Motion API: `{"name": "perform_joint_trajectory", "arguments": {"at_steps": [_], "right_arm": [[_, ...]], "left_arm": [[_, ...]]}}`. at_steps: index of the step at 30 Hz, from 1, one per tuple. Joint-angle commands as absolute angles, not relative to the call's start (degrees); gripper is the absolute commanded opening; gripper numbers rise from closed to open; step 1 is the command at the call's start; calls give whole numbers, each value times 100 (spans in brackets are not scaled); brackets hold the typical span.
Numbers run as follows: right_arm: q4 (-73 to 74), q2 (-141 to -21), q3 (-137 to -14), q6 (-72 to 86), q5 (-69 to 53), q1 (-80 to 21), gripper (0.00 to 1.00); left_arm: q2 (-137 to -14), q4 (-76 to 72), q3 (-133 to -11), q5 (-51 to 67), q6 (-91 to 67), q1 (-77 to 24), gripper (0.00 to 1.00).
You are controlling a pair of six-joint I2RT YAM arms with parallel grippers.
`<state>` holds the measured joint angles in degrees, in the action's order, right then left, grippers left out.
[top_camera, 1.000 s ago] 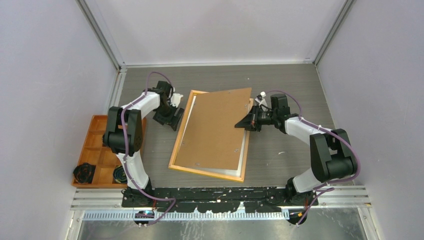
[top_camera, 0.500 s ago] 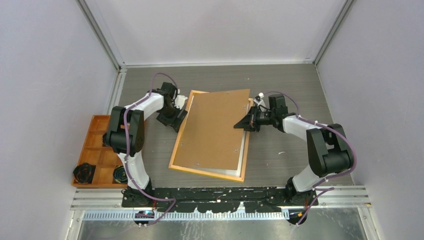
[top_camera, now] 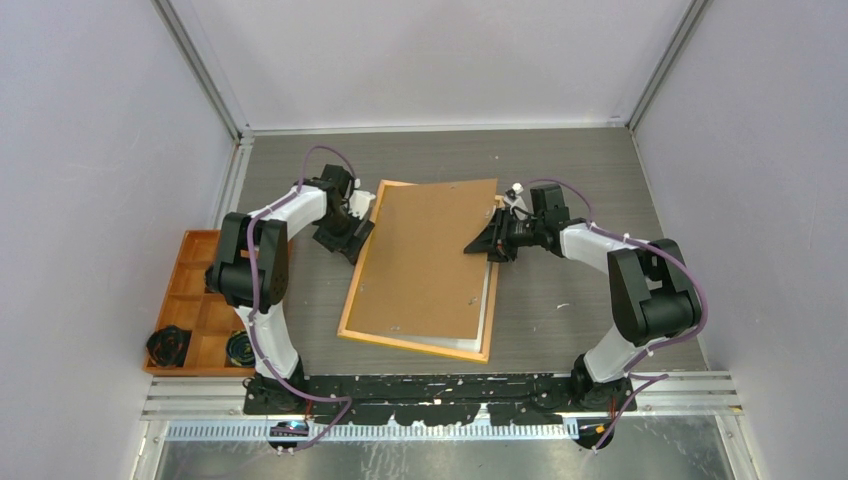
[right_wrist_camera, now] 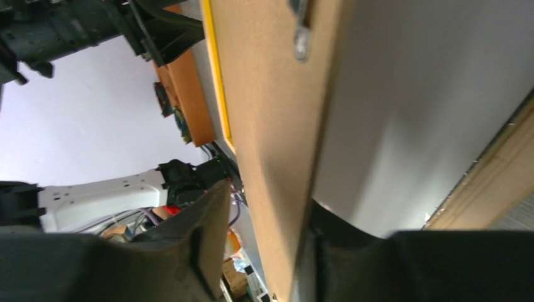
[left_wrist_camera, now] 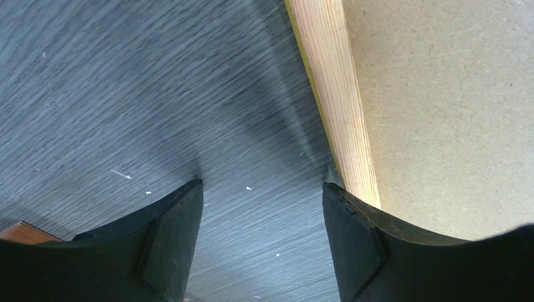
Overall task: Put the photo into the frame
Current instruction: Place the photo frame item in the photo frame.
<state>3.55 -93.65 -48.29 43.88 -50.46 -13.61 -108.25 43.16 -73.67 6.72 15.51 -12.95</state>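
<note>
Lets go of the backing board (top_camera: pixel 425 260) at its right edge with right end effector (top_camera: pixel 487 243); has swung it squarer over the frame (top_camera: pixel 412 343), face down on tabletop (top_camera: pixel 560 180), photo (right_wrist_camera: pixel 415 100) beneath. Keeps left end effector (top_camera: pixel 352 235) spread, empty, beside frame's left rail. Looks nearly ready for seating.

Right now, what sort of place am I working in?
Probably a lab robot test cell: pale walls on aluminium posts, a grey wood-grain table, left arm and right arm bolted to one rail.

Even, bright overhead light; soft shadows on the tabletop (top_camera: pixel 560 160). Both wrist views are slightly blurred up close.
</note>
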Motion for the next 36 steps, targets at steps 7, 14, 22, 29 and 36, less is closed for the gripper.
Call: {"name": "perform_joint_trajectory", "arguments": {"at_steps": [7,14,22,29,36], "right_arm": [[1962,-9199,-5770,3585,-3678,-1739,96],[3158,-9154,-6364,3190,-2757,-1994,100],[4401,-9510,-7062,2941,-1323,-2352,100],[5018,-9420,-7586,2883,-396,-2530,100],[4015,-8221,-7207,3474,590,-2521,100]], "left_arm": [[-10430,4346,-7191,1088,1646,-1290,71],[-10513,4475,-7370,1252,1657,-958,70],[-10343,4450,-7327,1270,1696,-879,71],[-10358,4451,-7273,1259,1728,-883,71],[-10371,4464,-7168,1444,1811,-880,71]]}}
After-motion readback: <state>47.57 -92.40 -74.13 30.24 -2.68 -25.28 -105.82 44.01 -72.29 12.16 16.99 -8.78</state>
